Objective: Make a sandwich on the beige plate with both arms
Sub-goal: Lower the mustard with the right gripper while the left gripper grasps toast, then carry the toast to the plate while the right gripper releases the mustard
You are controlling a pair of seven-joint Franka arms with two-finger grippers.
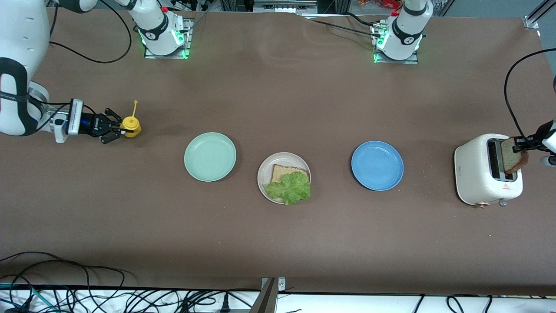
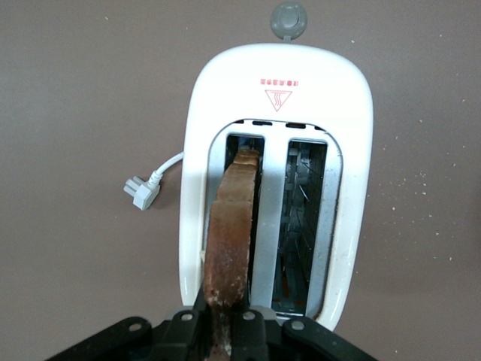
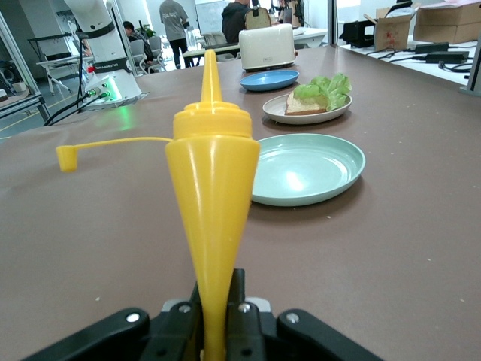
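Note:
The beige plate [image 1: 264,174] lies mid-table between the other two plates. It holds one slice of brown bread [image 1: 286,171] with a green lettuce leaf [image 1: 290,188] on top. A second bread slice [image 1: 515,156] sticks out of a slot of the white toaster [image 1: 480,174] at the left arm's end of the table. My left gripper [image 1: 521,148] is shut on that slice's crust edge [image 2: 231,226]. At the right arm's end, my right gripper [image 1: 118,129] is shut on a yellow squeeze bottle [image 1: 130,127]. The bottle's [image 3: 212,188] cap hangs off on its tether.
A mint green plate [image 1: 210,156] lies toward the right arm's end and a blue plate [image 1: 377,165] toward the left arm's end. The toaster's unplugged white cord [image 2: 143,189] rests on the brown table beside it. Cables run along the table edge nearest the front camera.

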